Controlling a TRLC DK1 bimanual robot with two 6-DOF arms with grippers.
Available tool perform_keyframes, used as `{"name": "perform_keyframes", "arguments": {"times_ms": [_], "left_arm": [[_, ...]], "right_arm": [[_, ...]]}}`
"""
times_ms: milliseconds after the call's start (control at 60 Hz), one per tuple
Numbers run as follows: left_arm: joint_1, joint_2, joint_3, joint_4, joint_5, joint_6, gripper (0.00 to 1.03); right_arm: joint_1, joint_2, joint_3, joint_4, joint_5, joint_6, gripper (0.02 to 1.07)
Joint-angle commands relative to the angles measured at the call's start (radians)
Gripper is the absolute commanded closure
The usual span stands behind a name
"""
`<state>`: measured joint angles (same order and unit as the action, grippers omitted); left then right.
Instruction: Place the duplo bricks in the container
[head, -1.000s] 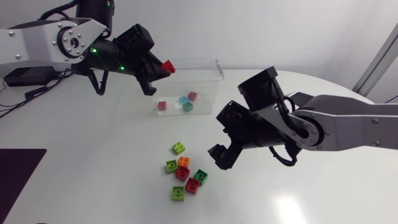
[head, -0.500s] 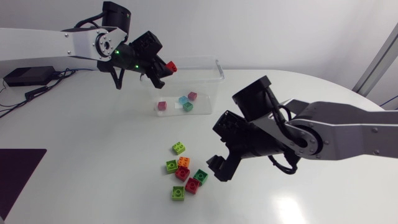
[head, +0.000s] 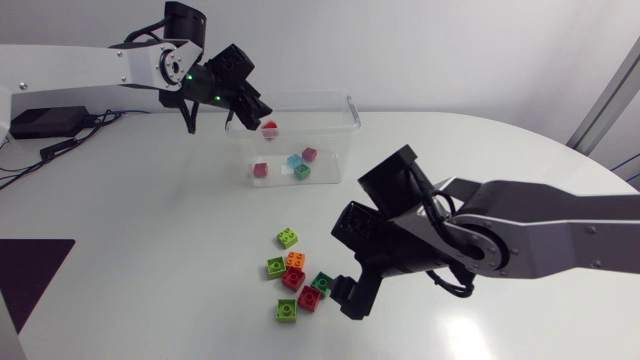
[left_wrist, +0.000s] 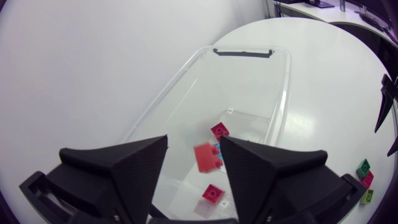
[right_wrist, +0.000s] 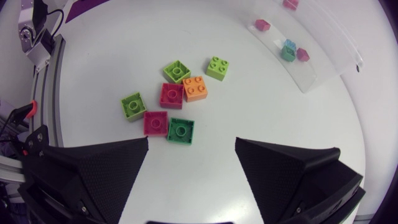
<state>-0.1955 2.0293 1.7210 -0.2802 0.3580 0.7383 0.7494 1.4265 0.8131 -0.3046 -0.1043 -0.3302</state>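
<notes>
Hovering over the far left corner of the clear container (head: 335, 135), my left gripper (left_wrist: 194, 142) has its two black fingers spread wide and grips nothing. A red brick (left_wrist: 206, 157) shows just below the gap between them, touching neither finger, over the inside of the box. Whether it already rests on the floor there cannot be told. Four more bricks sit together near the container's front wall: a dark red one (head: 261, 170), a blue one (head: 295, 160), a green one (head: 302, 172) and a pink one (head: 310, 154).

On the white table (head: 150, 230), well in front of the box, seven loose bricks lie in a close cluster. Among them are three lime bricks, the outermost (right_wrist: 217, 67) nearest the container, an orange brick (right_wrist: 196, 88) and a dark green brick (right_wrist: 180, 131). My right gripper (right_wrist: 192, 143) hangs just beside this cluster on its right side, fingers parted and holding nothing. The dark green brick lies closest ahead of its open gap. The right arm (head: 540, 225) stretches in across the table from the right edge.
</notes>
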Motion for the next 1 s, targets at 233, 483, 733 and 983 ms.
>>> {"name": "perform_keyframes", "arguments": {"times_ms": [233, 483, 733, 983], "left_arm": [[0.001, -0.153, -0.149, 0.01, 0.002, -0.011, 0.04], [-0.019, -0.353, -0.379, 0.01, 0.021, 0.036, 0.04], [-0.028, -0.481, -0.511, -0.024, 0.035, 0.062, 0.04], [-0.028, -0.552, -0.618, -0.033, 0.036, 0.098, 0.04]], "right_arm": [[0.038, 0.121, -0.006, -0.01, -0.005, -0.001, 0.06], [0.048, 0.164, 0.006, -0.007, -0.005, 0.0, 0.06], [0.061, 0.21, 0.046, -0.011, -0.002, -0.006, 0.06], [0.067, 0.272, 0.095, -0.013, 0.003, -0.012, 0.06]]}}
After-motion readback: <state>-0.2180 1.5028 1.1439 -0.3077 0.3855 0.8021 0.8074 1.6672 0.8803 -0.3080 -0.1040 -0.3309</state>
